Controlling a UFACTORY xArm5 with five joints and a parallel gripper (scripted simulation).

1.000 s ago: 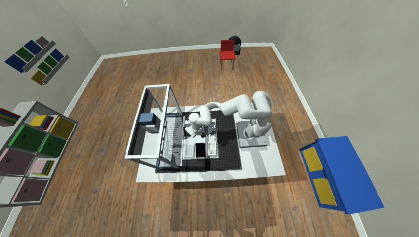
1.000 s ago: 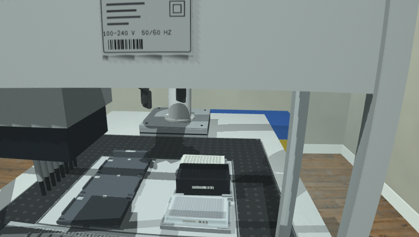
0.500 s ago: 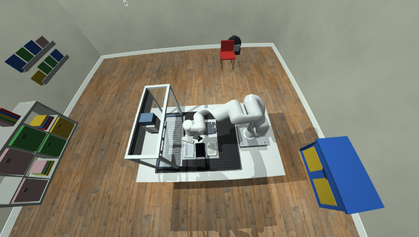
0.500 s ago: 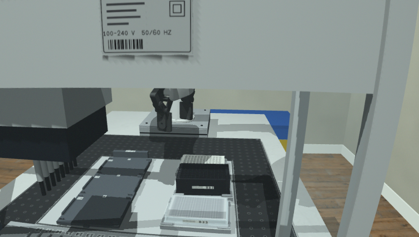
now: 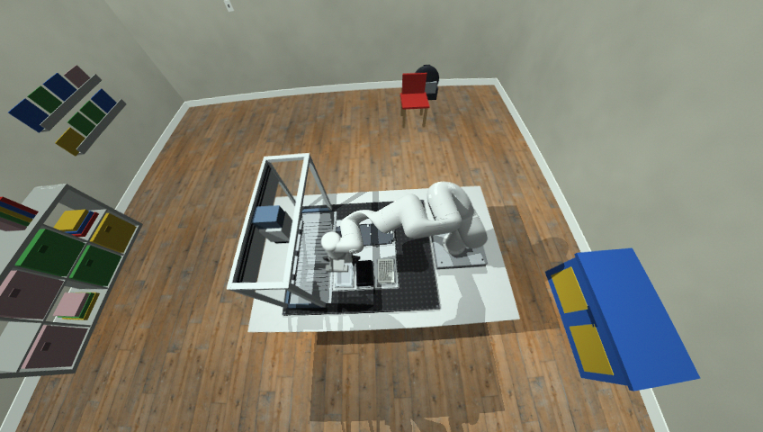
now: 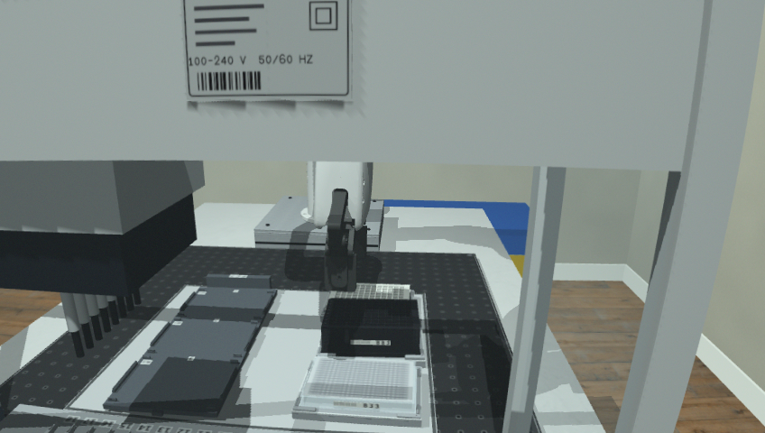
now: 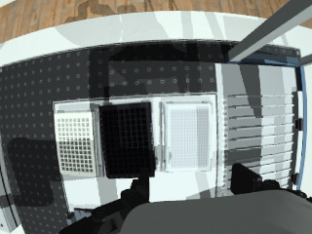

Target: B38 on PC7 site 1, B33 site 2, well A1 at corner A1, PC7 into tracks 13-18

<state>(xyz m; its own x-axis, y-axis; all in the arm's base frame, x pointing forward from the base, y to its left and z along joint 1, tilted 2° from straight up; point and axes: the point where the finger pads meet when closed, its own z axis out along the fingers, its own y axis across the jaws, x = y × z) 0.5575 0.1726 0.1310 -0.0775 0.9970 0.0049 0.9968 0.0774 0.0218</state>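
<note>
The grey carrier PC7 [image 6: 215, 332] lies on the white apron with all three sites bare and its handle [image 6: 238, 280] at the far end; in the top view the arm hides most of it. The three plates sit in their nests in a row: the 96-well B38 [image 6: 370, 290] [image 7: 74, 143] [image 5: 386, 271], the black deep-well B83 [image 6: 370, 327] [image 7: 127, 139] [image 5: 364, 273] and the 384-well B33 [image 6: 358, 386] [image 7: 187, 136] [image 5: 344, 278]. My gripper [image 6: 339, 279] [image 7: 191, 179] [image 5: 339, 265] is open and empty. It hangs above the apron strip beside the nests, about level with B33.
The loading rails [image 7: 260, 131] [image 5: 313, 251] lie past B33, under the instrument frame. A dark pipetting head [image 6: 80, 235] with tips hangs over the rails near the carrier's rail end. A frame post [image 6: 537, 300] stands right of the nests. The arm's base plate [image 6: 290, 225] is behind.
</note>
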